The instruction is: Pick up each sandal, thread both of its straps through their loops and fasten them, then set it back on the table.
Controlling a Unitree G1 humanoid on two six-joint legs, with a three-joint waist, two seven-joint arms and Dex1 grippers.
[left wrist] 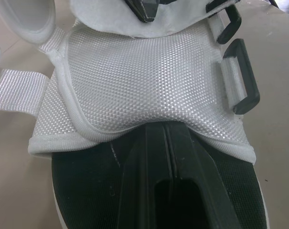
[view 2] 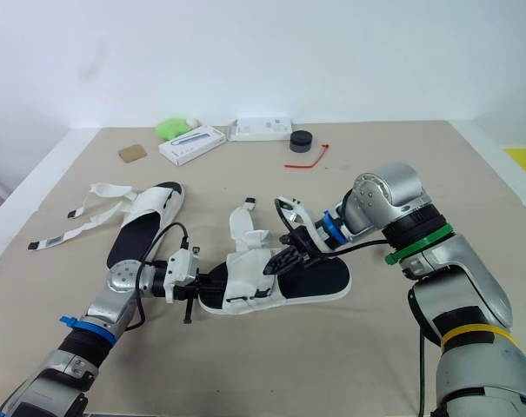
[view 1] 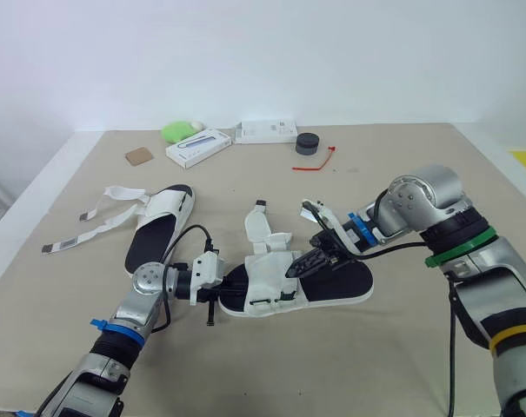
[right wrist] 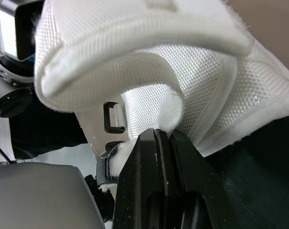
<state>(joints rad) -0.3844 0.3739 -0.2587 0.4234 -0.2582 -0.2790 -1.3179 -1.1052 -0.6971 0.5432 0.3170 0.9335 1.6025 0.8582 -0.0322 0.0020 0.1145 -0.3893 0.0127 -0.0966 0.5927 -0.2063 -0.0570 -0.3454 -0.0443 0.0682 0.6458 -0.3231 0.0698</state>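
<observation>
One white-strapped sandal with a black footbed (view 1: 336, 280) lies mid-table, held from both sides. My left gripper (view 1: 235, 286) reaches in from the sandal's left end, shut on the edge of the white mesh upper (left wrist: 149, 71). My right gripper (view 1: 296, 267) comes from the right and is shut on a white flap of the same upper (right wrist: 149, 102). Black strap loops (left wrist: 240, 81) sit on the upper's side. A loose strap (view 1: 261, 224) sticks up behind. The second sandal (view 1: 158, 228) lies to the left, its long straps (view 1: 93, 228) spread loose on the table.
Along the far edge of the table lie a green object (view 1: 180, 130), a white box (view 1: 197, 146), a flat white box (view 1: 265, 131), a black round puck (view 1: 308, 143), a red tie (view 1: 319, 161) and a brown card (view 1: 139, 155).
</observation>
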